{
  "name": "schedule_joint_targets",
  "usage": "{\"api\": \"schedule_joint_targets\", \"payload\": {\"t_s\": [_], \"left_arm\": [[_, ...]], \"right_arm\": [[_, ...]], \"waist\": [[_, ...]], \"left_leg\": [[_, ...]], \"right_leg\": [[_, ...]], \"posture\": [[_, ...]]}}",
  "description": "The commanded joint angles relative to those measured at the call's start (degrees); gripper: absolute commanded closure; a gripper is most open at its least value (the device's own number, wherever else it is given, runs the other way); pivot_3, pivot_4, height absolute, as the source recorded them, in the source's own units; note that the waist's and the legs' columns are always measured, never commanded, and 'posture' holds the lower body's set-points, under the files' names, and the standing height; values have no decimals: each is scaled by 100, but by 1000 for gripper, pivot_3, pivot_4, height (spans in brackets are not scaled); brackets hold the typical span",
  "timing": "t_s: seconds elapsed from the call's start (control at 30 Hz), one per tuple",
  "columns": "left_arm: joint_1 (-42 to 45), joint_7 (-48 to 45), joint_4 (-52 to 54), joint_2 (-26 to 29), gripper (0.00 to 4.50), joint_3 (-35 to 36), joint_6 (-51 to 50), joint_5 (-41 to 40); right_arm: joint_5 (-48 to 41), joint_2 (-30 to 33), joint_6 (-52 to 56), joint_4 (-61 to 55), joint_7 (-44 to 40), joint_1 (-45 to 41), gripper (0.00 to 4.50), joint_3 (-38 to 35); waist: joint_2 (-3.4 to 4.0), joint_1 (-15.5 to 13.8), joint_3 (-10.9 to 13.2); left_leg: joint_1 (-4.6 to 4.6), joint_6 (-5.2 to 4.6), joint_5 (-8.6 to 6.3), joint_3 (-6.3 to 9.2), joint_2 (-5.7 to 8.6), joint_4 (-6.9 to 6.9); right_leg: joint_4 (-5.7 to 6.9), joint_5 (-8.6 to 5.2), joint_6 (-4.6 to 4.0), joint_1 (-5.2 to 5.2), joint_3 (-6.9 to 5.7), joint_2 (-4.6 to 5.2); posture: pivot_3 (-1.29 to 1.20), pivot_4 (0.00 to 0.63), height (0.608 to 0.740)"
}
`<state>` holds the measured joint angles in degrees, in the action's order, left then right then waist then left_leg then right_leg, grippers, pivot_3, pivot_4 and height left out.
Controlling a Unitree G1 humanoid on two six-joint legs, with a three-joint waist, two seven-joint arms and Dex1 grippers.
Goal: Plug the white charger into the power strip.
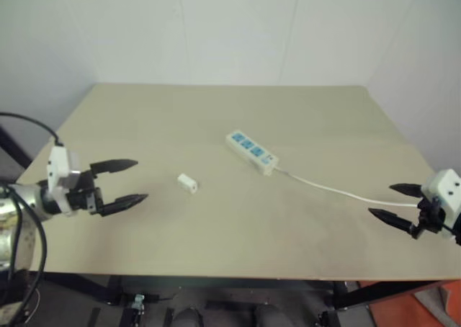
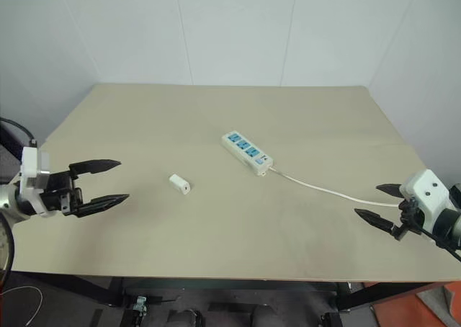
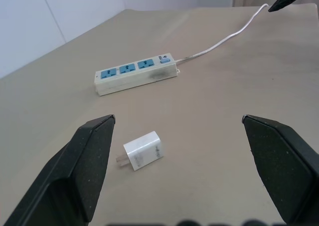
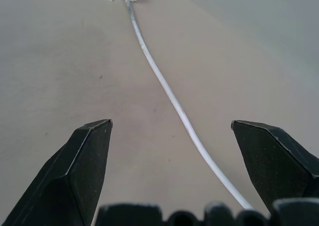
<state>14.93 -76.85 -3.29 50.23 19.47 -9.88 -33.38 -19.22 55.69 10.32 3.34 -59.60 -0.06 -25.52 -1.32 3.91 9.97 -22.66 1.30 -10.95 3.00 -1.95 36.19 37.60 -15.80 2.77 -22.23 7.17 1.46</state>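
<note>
Both of my hands hang with their black fingers spread wide and nothing between them. My left hand hovers over the near left part of the worktop, fingers pointing across toward the middle. Straight ahead of it, in line with the gap between its fingers though not yet between them, lies the white charger. It rests flat on the worktop, apart from my fingers, with its metal prongs turned back toward my left hand.

Beyond the charger, farther from my left hand and nearer the worktop's middle, lies the power strip. It lies flat and slantwise, its three blue socket faces upward, well apart from the charger. Nothing is plugged into it.

From the end of the strip nearest my right side, a thin white cable runs across the worktop toward my right hand. That hand hovers at the near right edge of the worktop, fingers pointing back toward the strip. In the right wrist view the cable runs away from between my spread right fingers up to the strip's end, lying below them on the worktop; I cannot tell that they touch it. The strip stands between my two hands, nearer the charger than my right hand.
</note>
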Motion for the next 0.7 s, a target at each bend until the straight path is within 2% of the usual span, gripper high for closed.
{"api": "schedule_joint_targets", "payload": {"t_s": [0.03, 0.47, 0.57, 0.7], "left_arm": [[128, -54, -9, 44, 42, 12, 30, -49], [333, -163, -186, 42, 42, -132, 58, 37], [365, -180, -187, 39, 42, -212, 34, 53], [436, -88, -148, 48, 42, -462, 54, 284]], "right_arm": [[-40, 71, 40, -179, 85, 64, 0, -239], [-99, -19, 35, -258, 196, 46, 0, -82], [-79, -213, 244, -137, 275, -493, 0, 405], [522, -851, 216, 539, 712, -1776, 0, 1454]], "waist": [[0, 1, 0], [0, 8, 0], [-1, 32, 0], [-4, 111, 0]], "left_leg": [[0, 0, 0, 0, 0, -1], [-1, 0, 0, -1, 0, -1], [0, 0, 0, -1, -1, -1], [9, 0, 0, -2, -2, -3]], "right_leg": [[-2, 0, 0, 0, 0, 0], [-4, 0, 0, -1, 1, 0], [-3, 1, 1, 0, 1, -1], [3, 2, 1, 1, 6, -3]], "posture": [[0, 150, 740], [0, 150, 740], [0, 150, 740], [0, 150, 740]]}}
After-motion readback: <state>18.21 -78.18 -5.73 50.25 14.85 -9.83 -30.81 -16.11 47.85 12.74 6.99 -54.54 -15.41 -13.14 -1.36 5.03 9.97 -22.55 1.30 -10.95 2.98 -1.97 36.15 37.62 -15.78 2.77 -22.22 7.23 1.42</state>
